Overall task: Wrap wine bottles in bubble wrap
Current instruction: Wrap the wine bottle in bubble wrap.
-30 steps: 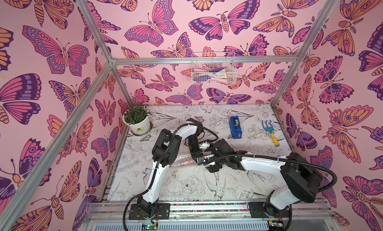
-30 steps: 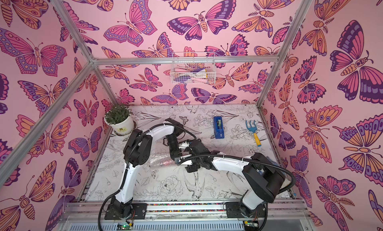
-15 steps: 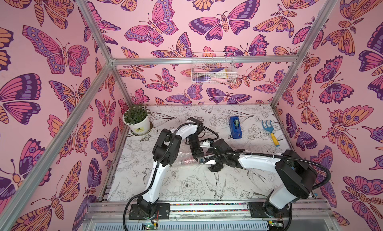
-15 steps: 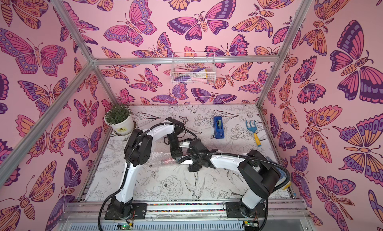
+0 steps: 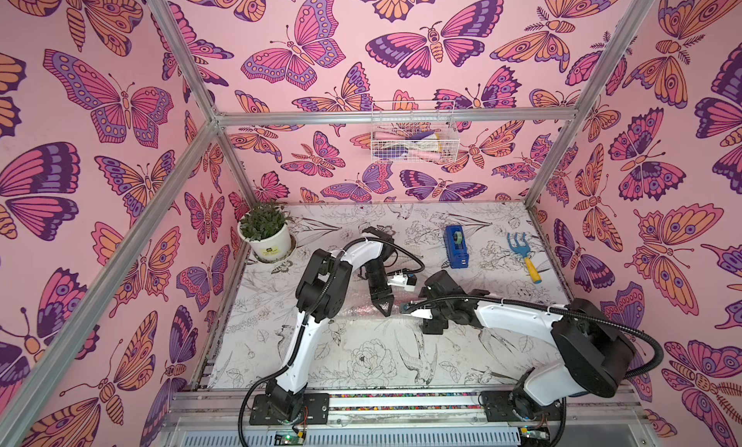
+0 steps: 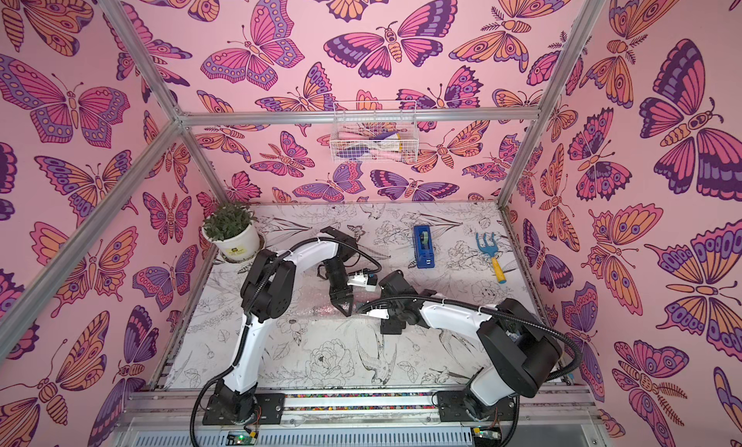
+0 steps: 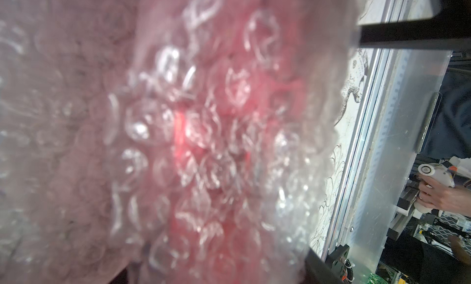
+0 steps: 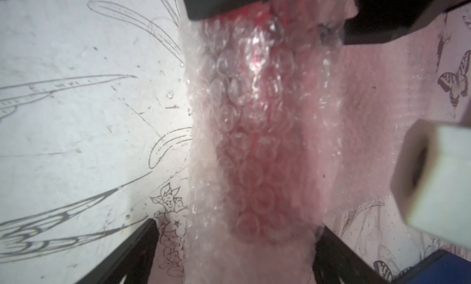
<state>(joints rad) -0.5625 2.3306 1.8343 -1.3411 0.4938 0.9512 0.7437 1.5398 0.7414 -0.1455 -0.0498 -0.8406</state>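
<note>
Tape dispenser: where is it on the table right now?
In both top views the blue tape dispenser lies near the back edge of the table, right of centre, apart from the blue hand rake that lies further right.

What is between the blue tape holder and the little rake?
Just bare table between tape holder and rake, in both top views.

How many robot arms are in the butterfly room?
2. The left arm rises from the front rail's left end; the right arm from its right end. Both reach to the bubble wrap between them.
</note>
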